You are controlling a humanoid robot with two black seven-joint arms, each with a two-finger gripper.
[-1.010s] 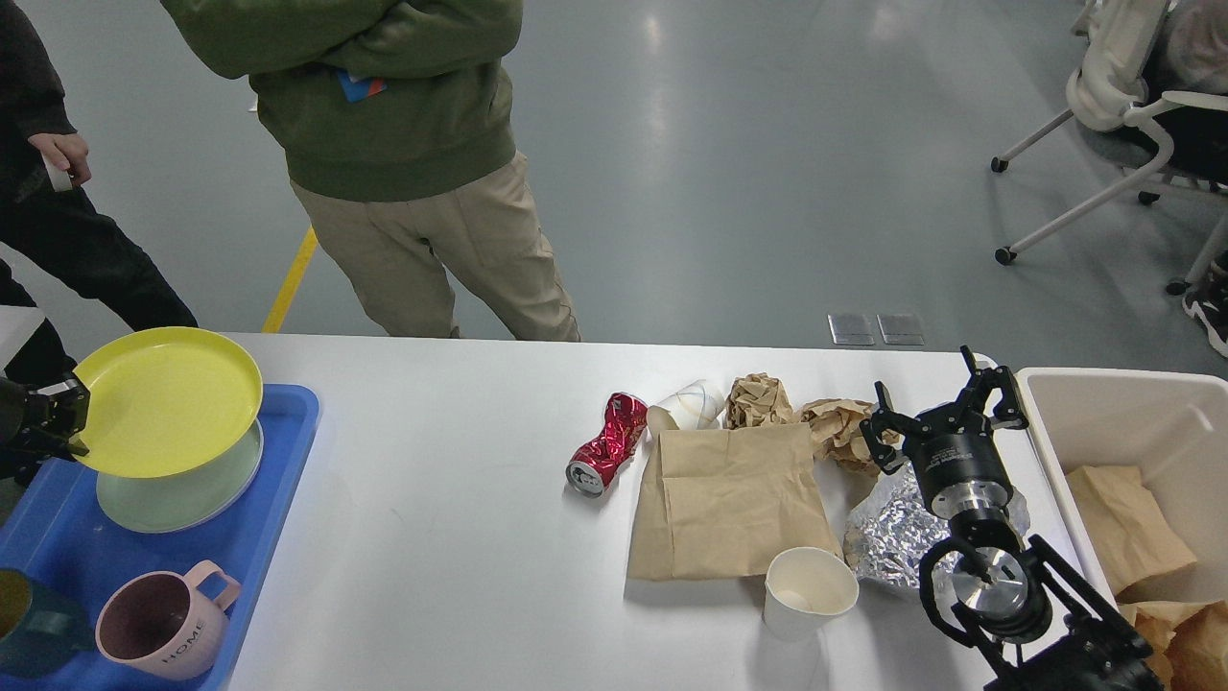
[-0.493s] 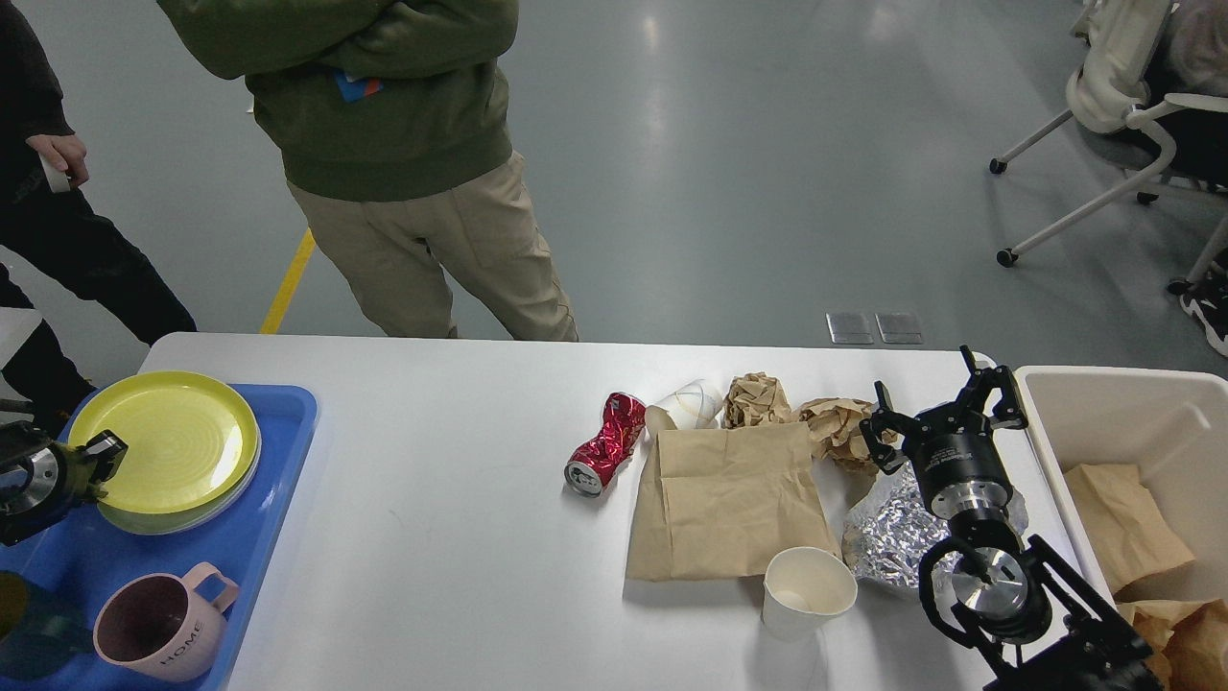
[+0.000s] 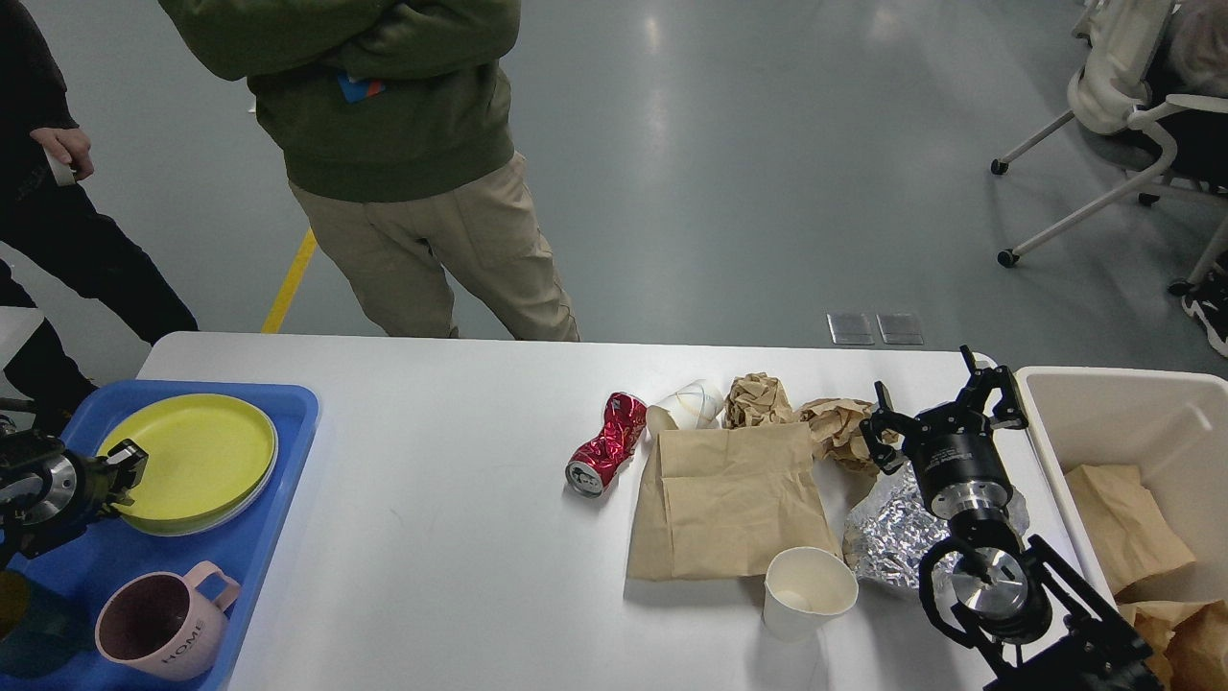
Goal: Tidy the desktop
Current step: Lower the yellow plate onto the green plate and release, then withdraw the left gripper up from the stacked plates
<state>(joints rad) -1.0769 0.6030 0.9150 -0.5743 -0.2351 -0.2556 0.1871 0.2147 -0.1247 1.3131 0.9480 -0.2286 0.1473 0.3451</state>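
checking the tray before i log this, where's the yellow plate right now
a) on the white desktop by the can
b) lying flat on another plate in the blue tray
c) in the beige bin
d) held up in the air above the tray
b: the yellow plate lies flat on a paler plate inside the blue tray, with the left gripper at its near-left edge.

The white desktop (image 3: 460,537) carries a blue tray (image 3: 288,422) at its left end. Right of centre lie a crushed red can (image 3: 607,443), a flat paper bag (image 3: 734,499) and a paper cup (image 3: 809,592).
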